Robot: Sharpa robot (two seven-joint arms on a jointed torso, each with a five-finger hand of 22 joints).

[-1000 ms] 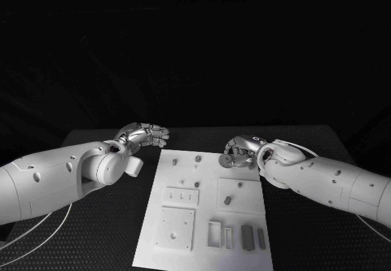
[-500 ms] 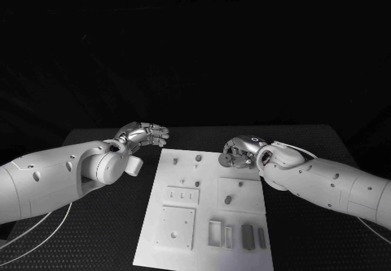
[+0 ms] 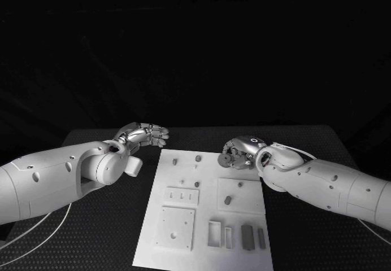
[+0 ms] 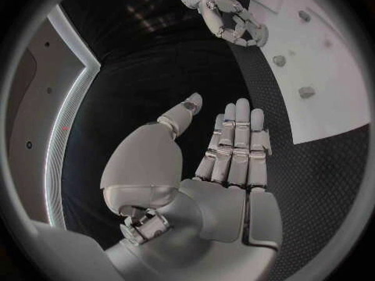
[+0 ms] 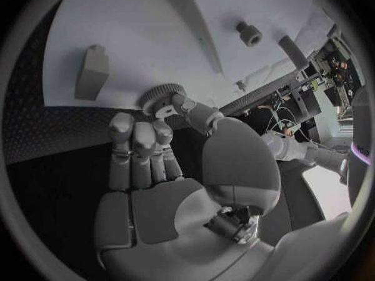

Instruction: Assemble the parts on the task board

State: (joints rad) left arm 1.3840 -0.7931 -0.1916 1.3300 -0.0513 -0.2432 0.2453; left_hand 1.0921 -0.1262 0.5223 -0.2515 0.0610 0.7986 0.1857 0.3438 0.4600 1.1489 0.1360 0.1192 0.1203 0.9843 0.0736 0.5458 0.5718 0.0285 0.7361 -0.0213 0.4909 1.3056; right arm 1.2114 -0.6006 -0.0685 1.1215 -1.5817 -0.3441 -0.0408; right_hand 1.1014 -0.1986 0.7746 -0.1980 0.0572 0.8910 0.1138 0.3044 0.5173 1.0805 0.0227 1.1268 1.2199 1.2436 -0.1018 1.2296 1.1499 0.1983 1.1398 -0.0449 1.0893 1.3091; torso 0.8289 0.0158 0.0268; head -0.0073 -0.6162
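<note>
At board's [image 3: 204, 226] far right edge, right hand [image 3: 238, 152] pinches small toothed gear [image 5: 159, 96] — light, rigid, best held by rim; left hand [image 4: 227, 162] idle, fingers straight, together.

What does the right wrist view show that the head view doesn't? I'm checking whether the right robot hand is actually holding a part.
Right wrist view alone: the right robot hand pinches a small toothed gear between thumb and a finger, its teeth plain.
Head view alone: the left robot hand, fingers straight, beside the board, and the near rectangular parts.
Both: the white task board and the right robot hand over its far right edge.
</note>
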